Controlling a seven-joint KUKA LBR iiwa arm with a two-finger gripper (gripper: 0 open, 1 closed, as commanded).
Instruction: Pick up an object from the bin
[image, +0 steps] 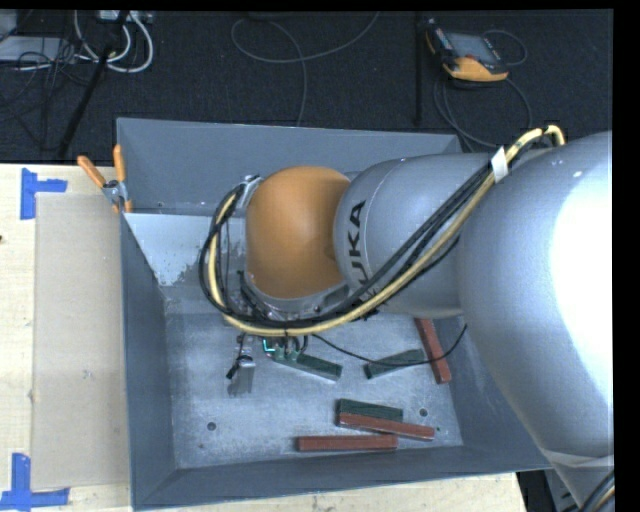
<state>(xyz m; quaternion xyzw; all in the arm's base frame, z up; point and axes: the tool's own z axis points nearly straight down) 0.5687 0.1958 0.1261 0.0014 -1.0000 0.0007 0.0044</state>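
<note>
Risk of a missed grasp: the gripper (241, 372) hangs low over the bare floor of the grey bin (190, 420), so closing there would likely catch nothing. Whether it is spread apart or together cannot be told. The nearest thing, a dark green stick (318, 366), lies flat just beside the gripper, toward the view's right; a reddish-brown stick (346, 443) lies farther off, below-right of the gripper.
</note>
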